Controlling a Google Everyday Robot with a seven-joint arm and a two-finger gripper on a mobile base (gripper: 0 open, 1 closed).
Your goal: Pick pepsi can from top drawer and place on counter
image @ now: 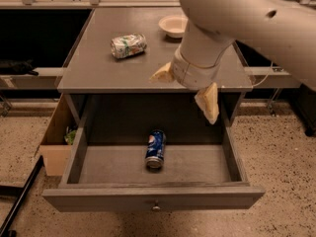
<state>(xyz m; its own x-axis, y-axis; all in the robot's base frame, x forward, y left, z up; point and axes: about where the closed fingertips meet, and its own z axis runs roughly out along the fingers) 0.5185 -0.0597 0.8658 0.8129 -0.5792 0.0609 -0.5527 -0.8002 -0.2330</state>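
The pepsi can, blue with silver ends, lies on its side in the middle of the open top drawer. My gripper hangs over the front edge of the counter, above and to the right of the can and well clear of it. Its two pale fingers are spread apart and hold nothing. The big white arm covers the counter's right part.
A dented green-and-white can lies on the counter's back left. A white bowl stands at the back, partly behind the arm. A tan cardboard box sits on the floor left of the drawer.
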